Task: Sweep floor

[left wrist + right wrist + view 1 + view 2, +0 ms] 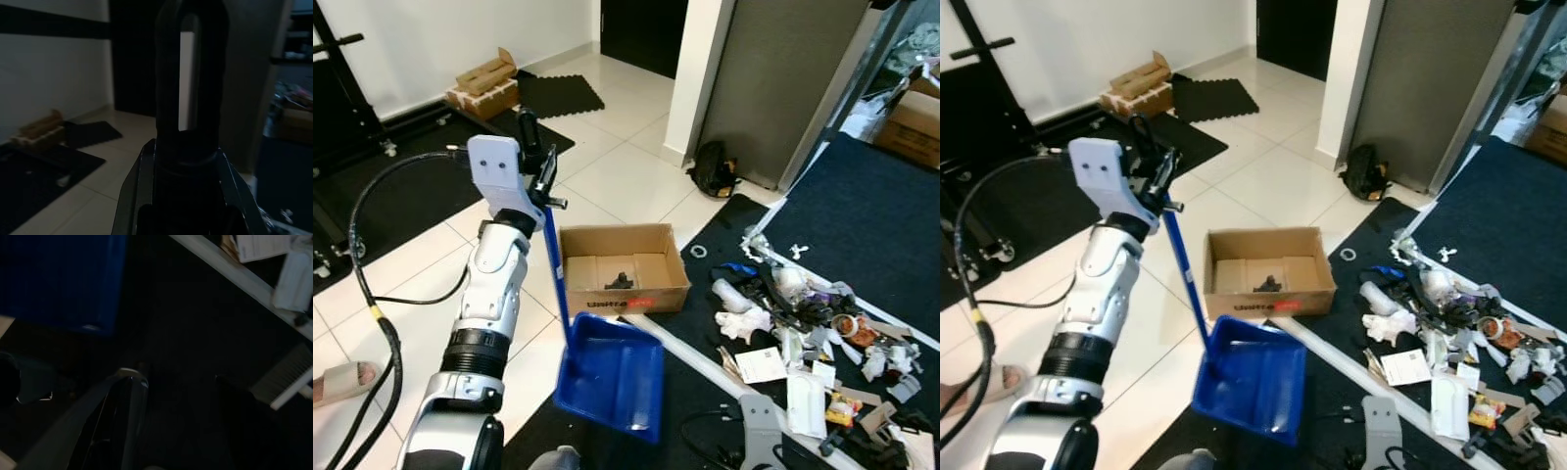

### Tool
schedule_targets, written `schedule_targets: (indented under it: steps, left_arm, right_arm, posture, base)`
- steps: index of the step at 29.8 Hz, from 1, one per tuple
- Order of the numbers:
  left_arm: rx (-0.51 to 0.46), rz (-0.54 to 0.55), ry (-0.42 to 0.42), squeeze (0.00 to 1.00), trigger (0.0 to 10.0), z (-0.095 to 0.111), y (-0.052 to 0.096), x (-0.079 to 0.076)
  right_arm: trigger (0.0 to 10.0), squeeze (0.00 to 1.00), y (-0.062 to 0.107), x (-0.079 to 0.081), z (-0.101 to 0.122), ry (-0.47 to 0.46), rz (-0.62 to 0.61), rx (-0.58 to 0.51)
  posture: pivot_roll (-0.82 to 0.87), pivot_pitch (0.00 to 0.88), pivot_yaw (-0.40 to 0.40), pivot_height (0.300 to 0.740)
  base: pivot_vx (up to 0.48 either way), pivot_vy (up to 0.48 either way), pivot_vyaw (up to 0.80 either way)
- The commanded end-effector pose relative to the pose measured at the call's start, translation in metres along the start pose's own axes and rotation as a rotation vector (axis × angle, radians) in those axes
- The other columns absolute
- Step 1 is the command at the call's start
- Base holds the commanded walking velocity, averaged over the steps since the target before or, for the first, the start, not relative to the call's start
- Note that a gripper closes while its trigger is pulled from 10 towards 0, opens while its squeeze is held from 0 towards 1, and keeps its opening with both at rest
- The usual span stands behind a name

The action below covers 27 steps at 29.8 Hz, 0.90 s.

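One dustpan (610, 377), handle in left fingers (536, 147)

The dustpan (612, 377) is bright blue with a blue handle (554, 264). The cardboard box (624, 268) is plain brown with a red mark on its front. The floor tiles (626, 176) are glossy cream-white. The carpet (871, 225) is dark navy, edged by a white strip (705, 362). The mats (558, 95) are black. The litter (803, 313) is mostly white, with orange and blue bits. The arm (494, 284) is silver.
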State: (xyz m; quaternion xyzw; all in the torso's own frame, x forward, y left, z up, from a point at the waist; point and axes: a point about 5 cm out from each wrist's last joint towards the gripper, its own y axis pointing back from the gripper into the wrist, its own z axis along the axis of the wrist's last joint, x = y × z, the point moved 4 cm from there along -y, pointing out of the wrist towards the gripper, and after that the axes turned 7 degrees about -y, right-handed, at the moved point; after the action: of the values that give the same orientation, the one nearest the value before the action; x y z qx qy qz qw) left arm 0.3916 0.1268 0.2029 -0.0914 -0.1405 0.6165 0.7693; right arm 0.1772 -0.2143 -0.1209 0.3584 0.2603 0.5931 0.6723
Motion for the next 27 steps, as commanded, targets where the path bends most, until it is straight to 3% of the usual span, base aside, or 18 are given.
schedule_targets:
  steps: [1,9,17,23,27]
  left_arm:
    - [-0.038,-0.003,0.004,0.0,10.0,0.008,-0.003,-0.002]
    - [-0.003,0.0,0.049,0.0,10.0,-0.001,-0.005,-0.001]
    - [0.023,0.026,-0.002,0.0,10.0,-0.014,-0.002,0.008]
    - [0.097,0.05,-0.004,0.0,10.0,-0.043,0.007,0.016]
    - [0.118,0.056,-0.014,0.0,10.0,-0.049,0.008,0.019]
  right_arm:
    - [10.0,0.0,0.002,-0.004,-0.006,-0.014,-0.01,0.014]
    - [10.0,0.0,0.004,-0.009,-0.008,-0.015,-0.02,0.016]
    - [10.0,0.0,0.004,-0.008,-0.008,-0.006,-0.015,0.012]
    - [10.0,0.0,0.008,-0.013,-0.015,0.006,-0.015,0.016]
    - [10.0,0.0,0.01,-0.017,-0.018,0.008,-0.021,0.02]
  posture:
    - [0.05,0.095,-0.009,0.74]
    - [0.04,0.093,-0.009,0.74]
    - [0.03,0.107,-0.018,0.74]
    - [0.0,0.142,-0.024,0.74]
    - [0.0,0.148,-0.026,0.74]
  base:
    - [0.0,0.0,0.0]
    - [0.0,0.0,0.0]
    - [0.0,0.0,0.0]
    - [0.0,0.0,0.0]
    - [0.0,0.0,0.0]
